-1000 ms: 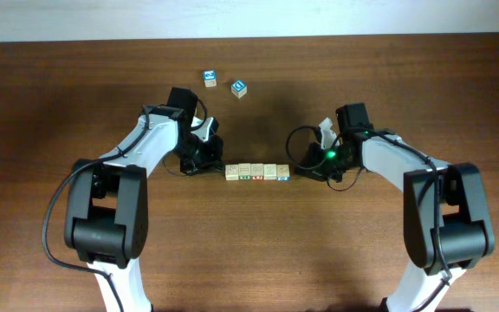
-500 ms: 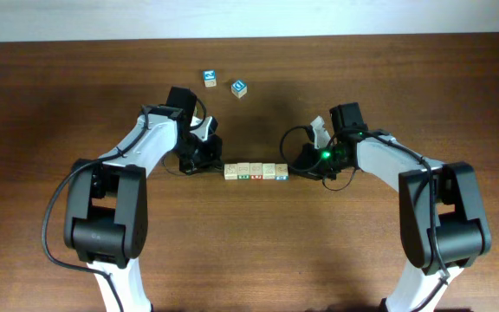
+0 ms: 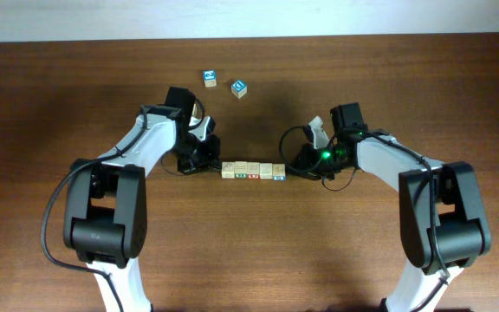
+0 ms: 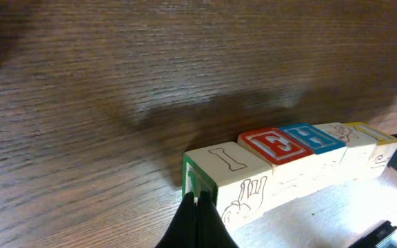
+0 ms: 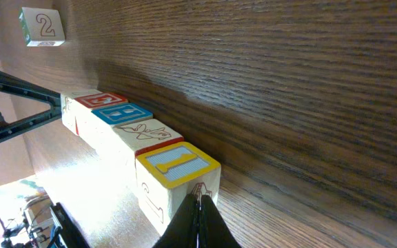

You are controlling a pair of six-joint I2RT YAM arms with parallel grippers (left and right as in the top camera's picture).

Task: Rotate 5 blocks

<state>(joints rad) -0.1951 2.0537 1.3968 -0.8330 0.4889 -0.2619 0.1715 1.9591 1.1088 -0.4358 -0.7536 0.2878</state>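
row of blocks [image 3: 249,170], closed fingers [image 4: 209,229] touching each end

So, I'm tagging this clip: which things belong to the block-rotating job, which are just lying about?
Job: row of five blocks; left gripper; right gripper, one at each end.
Lying about: stray block; second stray block beside it.

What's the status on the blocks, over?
Left jaws and right jaws shut, one against each end of the row. Five blocks in line, touching. Two loose cubes farther back, apart from it.
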